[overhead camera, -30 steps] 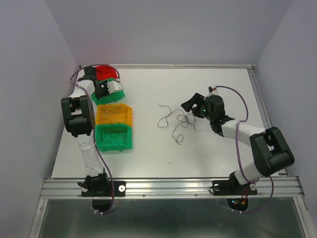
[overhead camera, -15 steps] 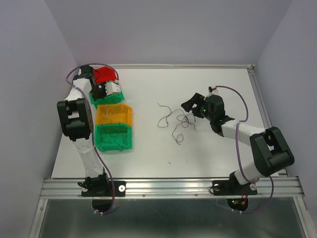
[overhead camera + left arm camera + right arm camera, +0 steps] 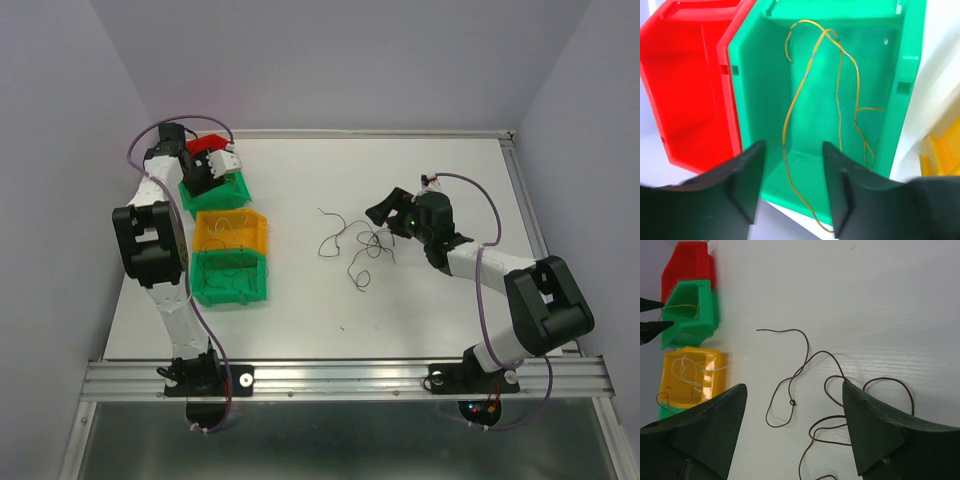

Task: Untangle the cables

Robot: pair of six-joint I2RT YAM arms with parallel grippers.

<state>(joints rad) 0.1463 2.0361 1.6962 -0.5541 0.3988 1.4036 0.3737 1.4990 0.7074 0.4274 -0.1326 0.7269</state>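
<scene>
A thin yellow cable [image 3: 795,100] lies looped inside the far green bin [image 3: 755,75], and its tail hangs over the bin's near edge. My left gripper [image 3: 792,144] hovers open just above that edge; the tail runs between the fingers without being clamped. From above, the left gripper [image 3: 207,172] sits over the far green bin [image 3: 225,192]. Dark brown cables [image 3: 360,245] lie in loose tangled loops mid-table. My right gripper [image 3: 794,385] stands wide open over them, and one strand with a small knot [image 3: 791,402] lies below the gap. The right gripper [image 3: 385,212] holds nothing.
Several bins line the left side: a red bin [image 3: 205,145] at the back, then the far green one, a yellow bin [image 3: 232,232] with whitish wires [image 3: 687,367], and a near green bin [image 3: 232,278] with dark wires. Walls enclose the table.
My left gripper has gone from shut to open and its wrist has risen over the red and green bins. The right arm and the table cables have not moved.
</scene>
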